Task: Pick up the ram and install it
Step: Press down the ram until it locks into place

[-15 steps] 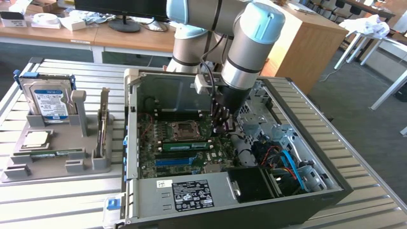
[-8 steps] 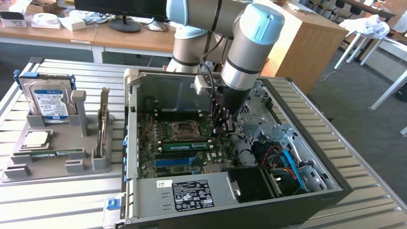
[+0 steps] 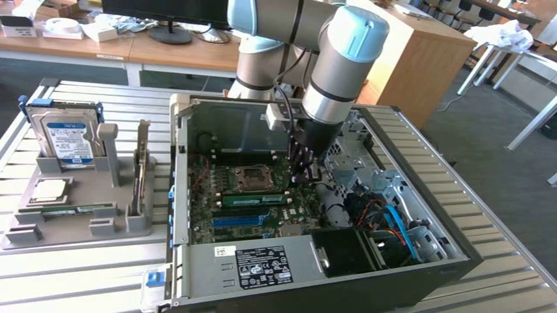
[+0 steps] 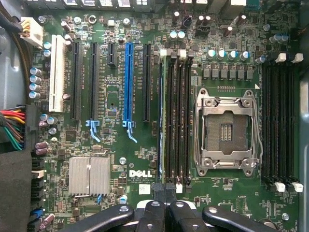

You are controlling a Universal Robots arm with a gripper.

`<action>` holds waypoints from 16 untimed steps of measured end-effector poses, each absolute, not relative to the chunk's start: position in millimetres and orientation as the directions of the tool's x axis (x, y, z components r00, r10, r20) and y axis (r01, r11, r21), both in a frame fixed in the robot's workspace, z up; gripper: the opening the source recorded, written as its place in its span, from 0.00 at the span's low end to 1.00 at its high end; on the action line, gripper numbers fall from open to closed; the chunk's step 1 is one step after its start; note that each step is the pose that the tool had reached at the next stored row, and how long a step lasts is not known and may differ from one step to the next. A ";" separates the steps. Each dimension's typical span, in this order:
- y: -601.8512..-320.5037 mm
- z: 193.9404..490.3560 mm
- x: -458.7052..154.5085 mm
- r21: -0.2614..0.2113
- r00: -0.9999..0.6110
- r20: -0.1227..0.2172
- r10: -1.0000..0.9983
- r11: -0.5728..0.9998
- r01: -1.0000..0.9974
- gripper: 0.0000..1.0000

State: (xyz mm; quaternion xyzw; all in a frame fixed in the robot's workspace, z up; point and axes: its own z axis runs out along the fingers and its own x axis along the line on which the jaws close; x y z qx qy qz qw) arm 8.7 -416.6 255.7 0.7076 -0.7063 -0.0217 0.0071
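The ram (image 3: 253,199) is a thin green stick standing on edge in the memory slot beside the empty processor socket (image 3: 246,176), inside the open computer case (image 3: 452,251). In the wrist view the ram (image 4: 161,121) shows edge-on in the outermost of the black slots. My gripper (image 3: 306,177) reaches down into the case, over the end of the ram on the exterior view's right. In the wrist view the gripper (image 4: 164,198) has its black fingers (image 4: 152,212) pressed together just past the stick's end. I see nothing held between them.
A grey holder (image 3: 78,225) sits at the exterior view's left, carrying a silver hard drive (image 3: 65,134), a square processor chip (image 3: 48,190) and an upright card (image 3: 141,163). Drive cages and blue cables (image 3: 396,218) crowd the case on the exterior view's right. Desks stand behind.
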 end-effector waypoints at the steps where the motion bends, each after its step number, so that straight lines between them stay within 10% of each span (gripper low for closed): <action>1: -416.6 255.7 8.7 0.041 0.001 -0.021 -1.000 -0.002 -0.999 0.10; 16: -414.2 255.4 8.7 0.041 0.001 -0.021 -1.000 -0.002 -0.999 0.10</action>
